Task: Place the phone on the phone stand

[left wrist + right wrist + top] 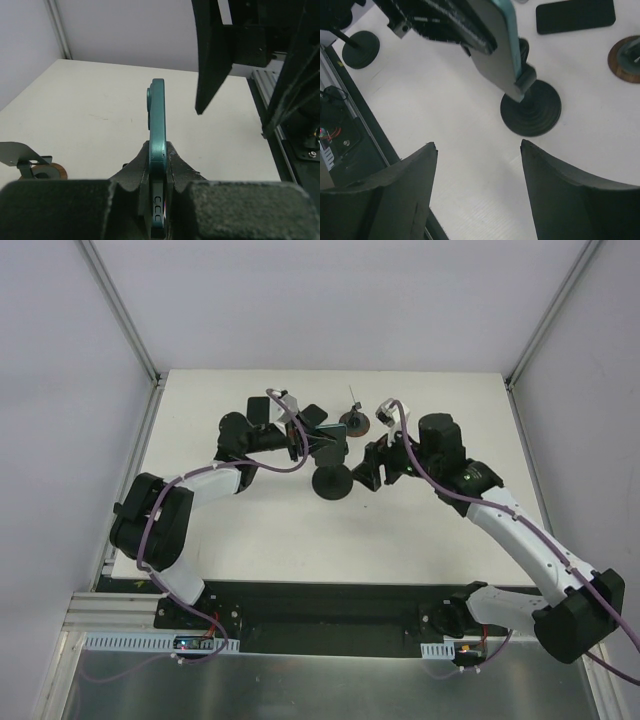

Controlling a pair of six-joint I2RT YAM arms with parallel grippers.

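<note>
**Top view.** A white desk (pixel 250 540) stands inside a white-walled enclosure with metal corner posts (pixel 125 310), and both arms reach in to mid-desk. The left gripper (pixel 312 440) carries the teal phone (pixel 328 432) over the phone stand (pixel 332 484), which is a round black base with an upright plate. The right gripper (pixel 372 468) sits just beside the stand. A small brown disc (pixel 354 420) bearing a thin rod stands behind them.

**Left wrist view.** The left jaws are clamped on the phone's lower end. The phone is seen edge-on and upright (camera bump facing left). The right gripper's dark fingers (pixel 210 55) hang beyond it at upper right.

**Right wrist view.** The right jaws stand apart and hold nothing, above bare desk near the stand's base. The phone lies along the stand's grey back plate with its lower end at the lip — whether it is fully seated cannot be told. A dark slab (pixel 575 15) lies flat on the desk farther off.

**Step in hand (a judgement).** The phone is being seated on the stand. The next move calls for the left jaws to let go only once the lip bears the phone, and then to draw clear without nudging the plate — the stand looks light enough to tip.
</note>
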